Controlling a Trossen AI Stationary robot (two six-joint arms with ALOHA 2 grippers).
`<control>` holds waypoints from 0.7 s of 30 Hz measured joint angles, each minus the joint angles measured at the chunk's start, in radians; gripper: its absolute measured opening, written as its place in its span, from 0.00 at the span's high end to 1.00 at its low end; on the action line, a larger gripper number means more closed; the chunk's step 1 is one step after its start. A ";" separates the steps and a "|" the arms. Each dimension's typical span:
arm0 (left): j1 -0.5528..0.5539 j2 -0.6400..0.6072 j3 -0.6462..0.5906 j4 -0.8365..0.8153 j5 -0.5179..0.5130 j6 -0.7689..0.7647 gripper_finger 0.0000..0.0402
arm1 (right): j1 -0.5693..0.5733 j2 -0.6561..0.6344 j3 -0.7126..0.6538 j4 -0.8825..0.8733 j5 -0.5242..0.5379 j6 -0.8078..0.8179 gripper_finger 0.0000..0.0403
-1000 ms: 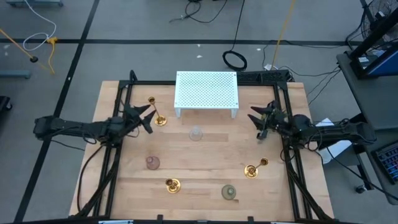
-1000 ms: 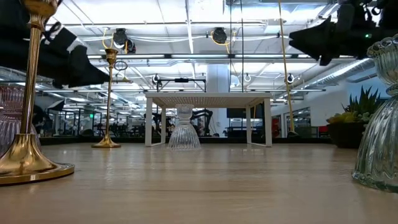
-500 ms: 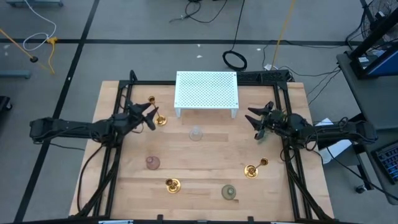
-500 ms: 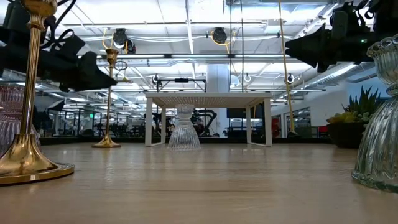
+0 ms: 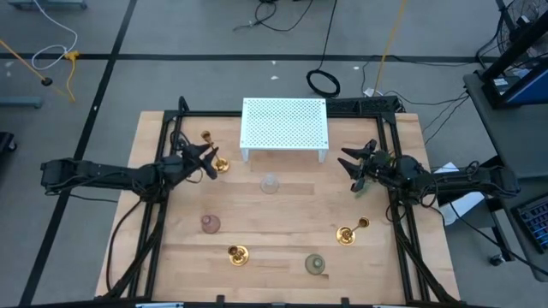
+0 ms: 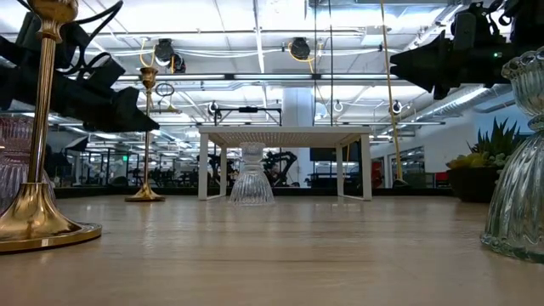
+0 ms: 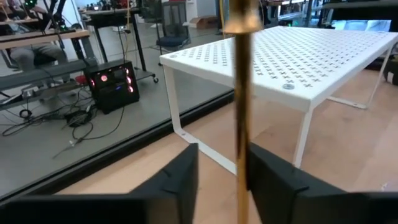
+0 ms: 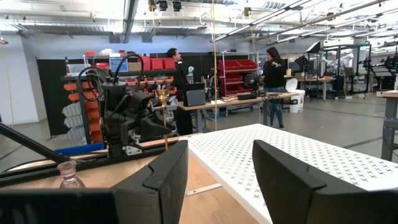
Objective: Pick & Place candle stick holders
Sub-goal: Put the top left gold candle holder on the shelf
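Wooden table [image 5: 282, 222]: left gripper [image 5: 208, 160] fingers spread either side of the thin stem of a shiny gold candlestick [image 5: 214, 152], beside the white perforated stand [image 5: 284, 124]. Right gripper [image 5: 353, 163] hovers with fingers apart, holding nothing.

Open counter [image 5: 282, 222] is left in the middle, broken only by the clear glass holder [image 5: 270, 183]. The far side is blocked by the white perforated stand [image 5: 285, 127]. A gold candlestick [image 5: 216, 159] is flanked by the left pincer [image 5: 205, 162].
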 joint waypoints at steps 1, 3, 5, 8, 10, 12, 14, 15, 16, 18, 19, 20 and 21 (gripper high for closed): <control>0.000 0.001 0.000 0.006 0.000 0.000 0.76 | 0.000 0.000 0.000 0.000 0.000 0.000 0.58; 0.000 0.001 0.000 0.028 0.000 0.000 0.83 | 0.000 0.000 0.000 0.000 0.000 0.000 0.58; 0.000 0.001 0.000 0.052 0.000 0.000 0.91 | 0.000 0.000 0.000 0.000 0.000 0.000 0.58; 0.000 0.001 0.000 0.092 0.001 0.004 0.96 | 0.000 0.000 0.000 0.000 0.000 0.000 0.58; -0.002 0.001 0.000 0.122 0.001 0.018 0.95 | 0.000 0.000 0.000 0.000 0.000 0.000 0.58; -0.002 0.001 0.000 0.140 0.000 0.047 0.94 | 0.000 0.000 0.000 0.000 0.000 0.000 0.58; -0.002 0.001 0.001 0.177 0.000 0.053 0.95 | 0.000 0.000 0.000 0.000 0.000 0.000 0.58; -0.002 0.001 0.005 0.195 0.000 0.053 0.96 | 0.000 0.000 0.000 0.000 0.000 -0.001 0.58; -0.002 0.001 0.013 0.209 0.000 0.053 0.96 | 0.000 0.000 0.000 -0.001 0.000 -0.001 0.58; -0.003 0.001 0.042 0.217 0.001 0.050 0.96 | 0.000 0.000 0.000 0.000 0.000 -0.001 0.58; -0.006 0.001 0.061 0.213 0.001 0.050 0.96 | 0.000 0.000 0.000 -0.001 0.000 -0.001 0.58; -0.011 0.001 0.082 0.203 0.000 0.050 0.96 | 0.000 0.000 0.000 -0.001 0.000 -0.001 0.58; -0.016 0.001 0.108 0.182 0.000 0.050 0.96 | 0.000 0.000 0.000 0.000 0.000 -0.001 0.58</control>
